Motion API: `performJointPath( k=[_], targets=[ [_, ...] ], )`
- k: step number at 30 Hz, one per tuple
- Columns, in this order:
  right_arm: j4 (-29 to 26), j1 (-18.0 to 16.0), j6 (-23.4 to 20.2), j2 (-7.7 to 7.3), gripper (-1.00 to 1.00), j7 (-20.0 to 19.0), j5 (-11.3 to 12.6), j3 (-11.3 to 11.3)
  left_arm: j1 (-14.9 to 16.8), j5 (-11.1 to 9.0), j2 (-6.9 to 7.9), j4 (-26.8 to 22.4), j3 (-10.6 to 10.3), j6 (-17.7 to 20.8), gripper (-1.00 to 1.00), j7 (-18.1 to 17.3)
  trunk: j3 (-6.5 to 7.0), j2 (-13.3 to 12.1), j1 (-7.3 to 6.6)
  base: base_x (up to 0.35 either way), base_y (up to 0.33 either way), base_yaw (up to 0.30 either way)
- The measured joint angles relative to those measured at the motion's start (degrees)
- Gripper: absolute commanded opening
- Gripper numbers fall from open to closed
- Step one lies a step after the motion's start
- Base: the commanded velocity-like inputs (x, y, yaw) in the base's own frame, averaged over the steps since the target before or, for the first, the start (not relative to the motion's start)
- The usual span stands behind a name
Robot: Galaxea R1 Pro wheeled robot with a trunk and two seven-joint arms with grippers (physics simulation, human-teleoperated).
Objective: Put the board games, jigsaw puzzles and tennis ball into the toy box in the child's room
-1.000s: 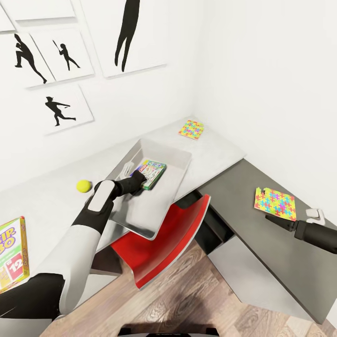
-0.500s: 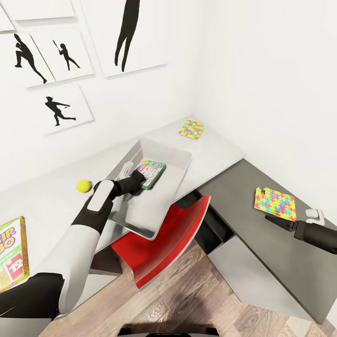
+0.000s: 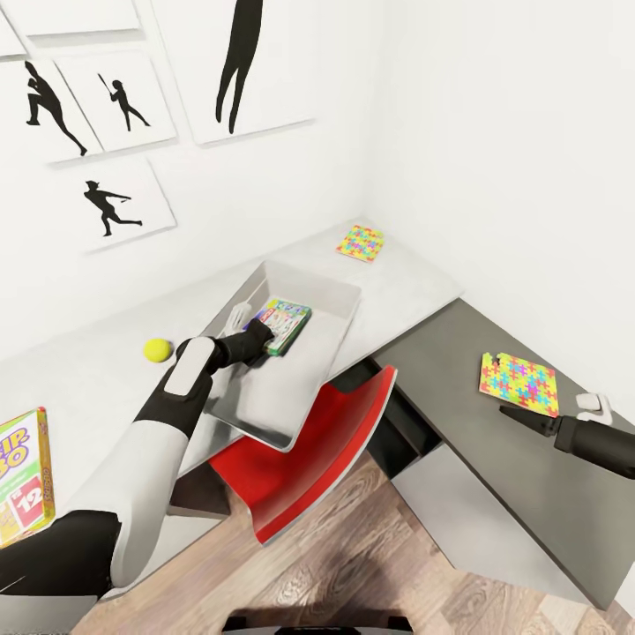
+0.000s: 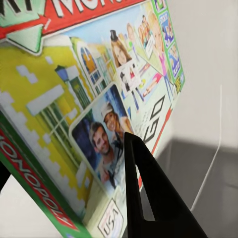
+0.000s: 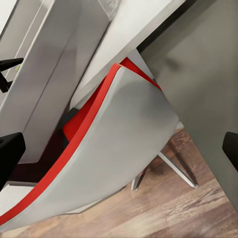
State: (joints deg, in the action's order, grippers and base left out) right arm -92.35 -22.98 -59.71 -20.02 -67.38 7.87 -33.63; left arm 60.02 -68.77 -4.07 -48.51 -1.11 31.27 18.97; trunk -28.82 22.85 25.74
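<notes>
Head view: left gripper [image 3: 261, 338] inside toy box [image 3: 339, 300], clamped on board game [image 3: 287, 319], box tilted, long axis along fingers. Tennis ball [image 3: 157, 350] just beside toy box, left arm nearer. Right gripper [image 3: 514, 414]: open, empty.

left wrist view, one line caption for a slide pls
Left gripper holding a Monopoly board game at its edge, inside the grey toy box.

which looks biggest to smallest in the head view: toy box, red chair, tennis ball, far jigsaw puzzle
1. toy box and red chair: look alike, and the chair is nearer, so unranked
2. far jigsaw puzzle
3. tennis ball
</notes>
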Motion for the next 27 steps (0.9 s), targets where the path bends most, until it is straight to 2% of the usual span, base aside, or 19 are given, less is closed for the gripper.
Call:
performJointPath(
  k=[16, 27],
  targets=[
    [0.0, 0.1, 0.0, -0.11, 1.0, -1.9, 0.0, 0.0, 1.1, 1.2, -0.16, -0.8, 0.0, 0.0, -1.0, 0.0, -1.24, 0.0, 0.0, 0.0, 0.0, 0.0],
    [0.0, 0.2, 0.0, -0.17, 1.0, -2.1, -0.1, 0.0, 1.1, 1.8, -0.24, -1.1, 0.0, 0.1, -1.0, 0.0, -1.48, 0.0, 0.0, 0.0, 0.0, 0.0]
  ],
)
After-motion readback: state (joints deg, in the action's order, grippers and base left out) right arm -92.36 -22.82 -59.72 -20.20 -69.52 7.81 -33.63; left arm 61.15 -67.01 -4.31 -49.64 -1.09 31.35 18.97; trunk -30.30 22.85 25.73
